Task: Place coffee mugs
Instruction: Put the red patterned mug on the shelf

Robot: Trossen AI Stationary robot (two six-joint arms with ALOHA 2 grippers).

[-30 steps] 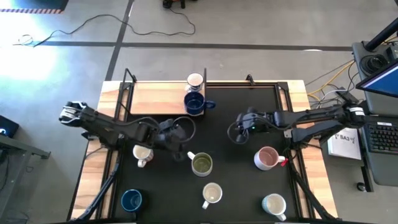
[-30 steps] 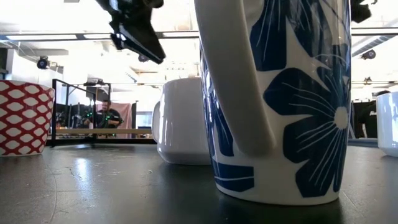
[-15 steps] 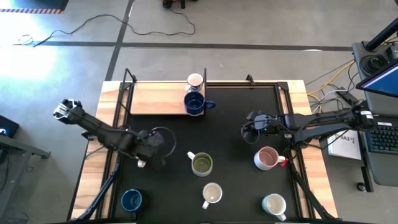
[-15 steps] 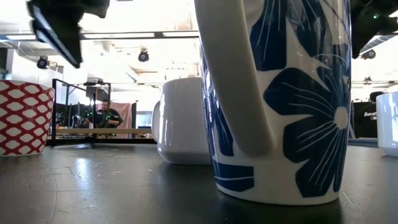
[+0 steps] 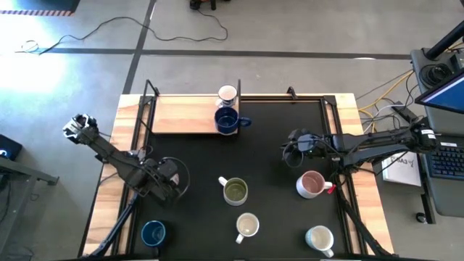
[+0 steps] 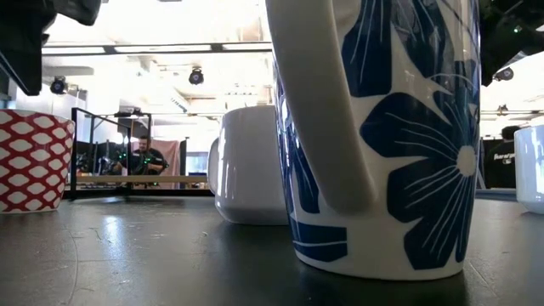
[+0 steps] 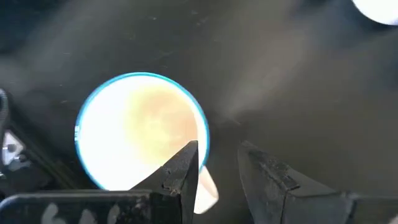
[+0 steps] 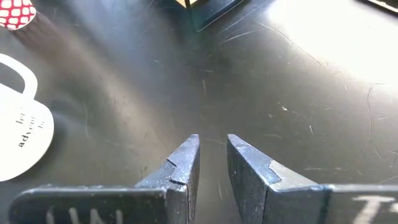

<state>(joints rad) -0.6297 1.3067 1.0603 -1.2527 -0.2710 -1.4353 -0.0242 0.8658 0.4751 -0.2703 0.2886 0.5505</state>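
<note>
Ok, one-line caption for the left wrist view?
Left gripper, fingers slightly apart, poised above a round white ceramic mug with a pale cream interior, standing on the black table mat.

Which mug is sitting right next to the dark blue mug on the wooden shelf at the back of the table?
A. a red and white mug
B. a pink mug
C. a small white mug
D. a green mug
C: in the high view a small white mug stands just behind the dark blue mug on the wooden shelf, while the pink mug and the green mug sit down on the black mat.
</note>
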